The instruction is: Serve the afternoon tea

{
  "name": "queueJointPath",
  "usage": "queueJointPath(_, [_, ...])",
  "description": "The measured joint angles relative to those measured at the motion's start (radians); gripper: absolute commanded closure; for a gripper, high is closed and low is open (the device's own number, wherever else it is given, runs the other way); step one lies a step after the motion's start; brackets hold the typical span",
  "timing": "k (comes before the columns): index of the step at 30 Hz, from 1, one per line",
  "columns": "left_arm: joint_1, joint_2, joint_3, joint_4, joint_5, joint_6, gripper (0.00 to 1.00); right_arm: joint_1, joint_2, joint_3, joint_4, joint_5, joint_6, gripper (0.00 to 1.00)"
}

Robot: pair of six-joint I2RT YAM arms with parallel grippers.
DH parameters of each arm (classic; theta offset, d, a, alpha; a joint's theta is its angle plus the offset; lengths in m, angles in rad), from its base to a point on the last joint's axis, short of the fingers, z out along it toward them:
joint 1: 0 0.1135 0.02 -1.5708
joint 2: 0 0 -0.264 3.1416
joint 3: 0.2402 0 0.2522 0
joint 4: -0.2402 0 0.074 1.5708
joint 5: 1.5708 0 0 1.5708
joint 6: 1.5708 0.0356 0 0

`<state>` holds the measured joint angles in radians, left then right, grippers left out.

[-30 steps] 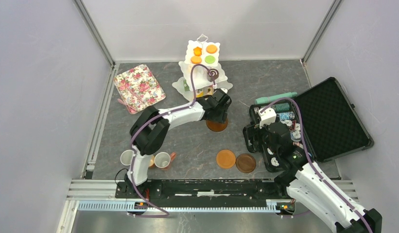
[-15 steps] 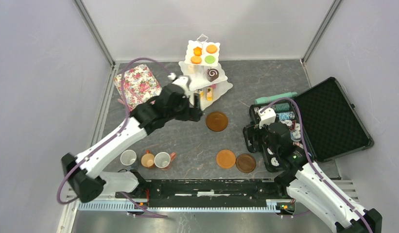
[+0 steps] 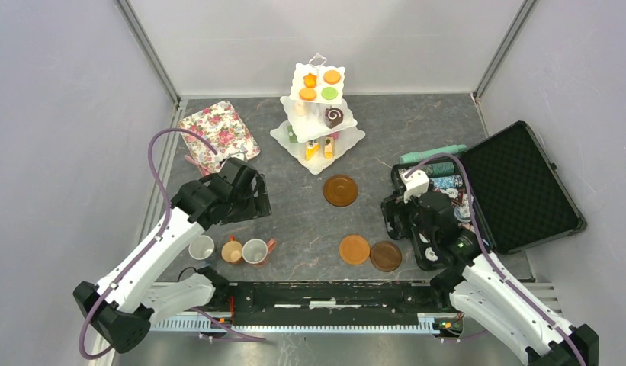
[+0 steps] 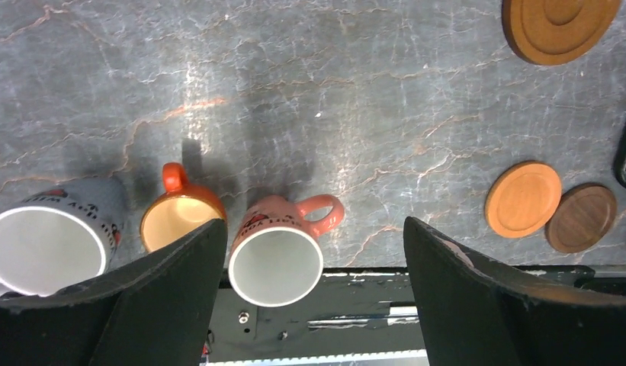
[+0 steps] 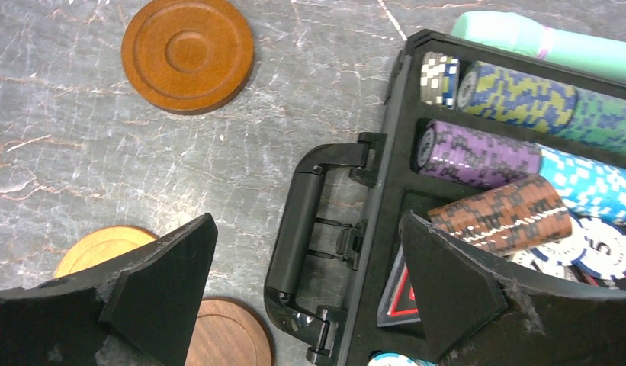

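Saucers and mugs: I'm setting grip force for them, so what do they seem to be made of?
Saucers: probably wood with a matt finish. They show faint grain and turned concentric rings, and their browns differ like different timbers. Mugs: likely glazed ceramic. The rims are thick, and the insides are smooth with a soft sheen. Glossy plastic cannot be ruled out.

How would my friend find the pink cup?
On the grey marbled table, at its near edge left of centre, three small mugs stand in a row. The pink mug is the right-hand one, nearest the round brown saucers; its neighbours are orange and grey-white.
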<state>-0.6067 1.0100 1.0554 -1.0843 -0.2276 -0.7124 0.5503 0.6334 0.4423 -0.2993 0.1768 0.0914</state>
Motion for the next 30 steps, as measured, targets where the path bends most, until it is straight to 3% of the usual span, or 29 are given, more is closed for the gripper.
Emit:
queueJointPath(5, [0.001,-0.05,0.008,-0.02,-0.01,0.012,0.01,0.006,0.05,0.0,0.016,-0.1,-0.018,0.02])
queueJointPath(11, [0.002,-0.122,0.119,0.03,-0.048,0.119,0.0,0.041,0.122,0.0,0.085,-0.287,-0.03,0.02])
queueJointPath(18, [0.002,-0.192,0.175,0.161,-0.126,0.237,0.0,0.266,0.365,0.075,0.255,-0.322,0.078,0.02])
queueJointPath(23, [0.002,-0.264,0.176,0.285,-0.149,0.322,0.0,0.502,0.618,0.264,0.341,-0.269,0.075,0.02])
queueJointPath(28, [0.002,-0.357,0.17,0.391,-0.186,0.378,0.0,0.61,0.91,0.597,0.3,-0.171,0.088,0.01])
queueJointPath(30, [0.002,-0.417,0.148,0.438,-0.229,0.41,0.0,0.643,1.012,0.721,0.277,-0.121,0.111,0.05])
